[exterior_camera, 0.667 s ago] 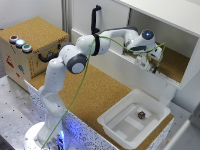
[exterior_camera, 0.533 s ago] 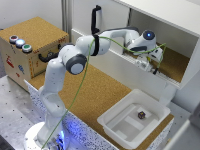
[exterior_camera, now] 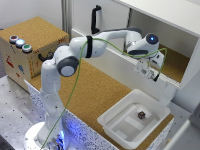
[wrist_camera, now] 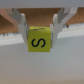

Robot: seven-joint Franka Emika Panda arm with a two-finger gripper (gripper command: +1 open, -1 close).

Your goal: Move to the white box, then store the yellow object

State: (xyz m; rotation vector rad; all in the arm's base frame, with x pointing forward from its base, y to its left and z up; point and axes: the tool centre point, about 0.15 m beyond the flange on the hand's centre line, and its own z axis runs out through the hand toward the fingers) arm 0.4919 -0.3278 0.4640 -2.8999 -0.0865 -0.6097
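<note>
In the wrist view a small yellow cube, the yellow object [wrist_camera: 40, 43], shows a black "S" on its face. My gripper [wrist_camera: 40, 38] is shut on it, one finger on each side. In the exterior view my gripper [exterior_camera: 153, 74] hangs at the open front of the cabinet shelf, above and slightly behind the far corner of the white box [exterior_camera: 120, 131]. The white box is a shallow tray at the exterior view's lower right. The cube is too small to make out in that view.
A small dark roundish object [exterior_camera: 141, 115] lies inside the tray. The white cabinet [exterior_camera: 170, 20] with its black handle [exterior_camera: 95, 19] stands behind the arm. A cork-covered box with coloured buttons [exterior_camera: 30, 55] sits at the exterior view's left, on the cork tabletop [exterior_camera: 100, 87].
The hand has shifted slightly down and outward from the cabinet shelf, still holding the cube. Nothing else has moved.
</note>
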